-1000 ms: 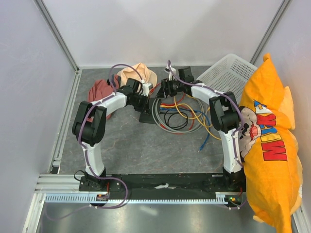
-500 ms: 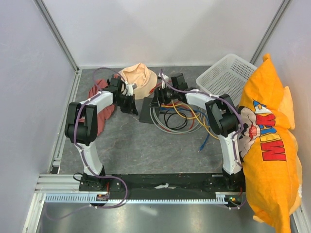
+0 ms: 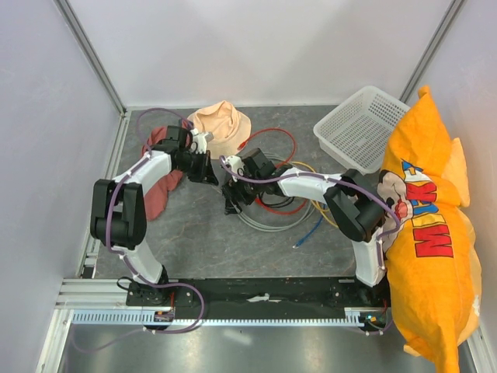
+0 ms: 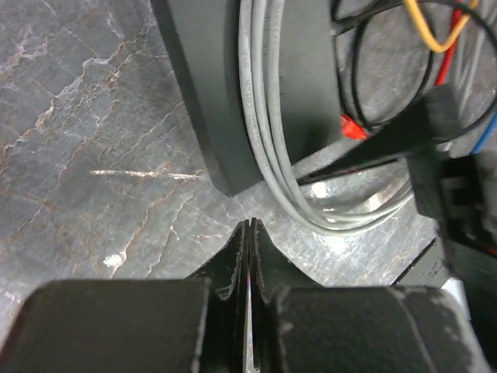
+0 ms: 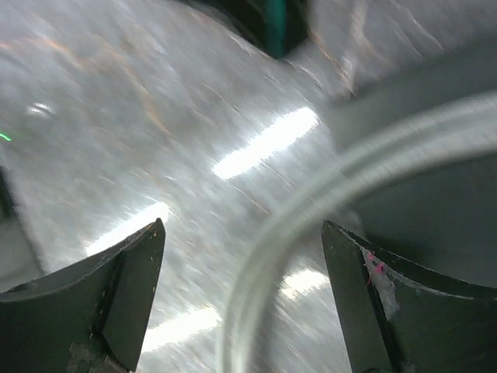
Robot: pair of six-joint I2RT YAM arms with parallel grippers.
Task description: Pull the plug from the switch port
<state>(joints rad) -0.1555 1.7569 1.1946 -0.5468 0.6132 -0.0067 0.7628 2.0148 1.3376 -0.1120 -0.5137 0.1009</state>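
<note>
The switch (image 4: pixel 256 78) is a flat black box on the stone floor, with grey cables (image 4: pixel 264 148) draped over it. A small red plug (image 4: pixel 353 128) shows at its right edge; I cannot tell whether it sits in a port. My left gripper (image 4: pixel 248 225) is shut and empty, just short of the switch's near corner. In the top view the left gripper (image 3: pixel 206 172) is left of the switch (image 3: pixel 231 205), which my right gripper (image 3: pixel 234 191) mostly hides. The right gripper (image 5: pixel 242 233) is open, with a blurred grey cable (image 5: pixel 256 264) running between its fingers.
A tangle of red, yellow, blue and grey cables (image 3: pixel 283 198) lies right of the switch. Behind the left arm lie a peach hat (image 3: pixel 223 124) and a maroon cloth (image 3: pixel 159 151). A white basket (image 3: pixel 357 124) and an orange pillow (image 3: pixel 431 233) fill the right side.
The right gripper has swung left and nearer, opening wider, and the cable tangle has shifted with it. The left arm has drawn back to the left, still shut.
</note>
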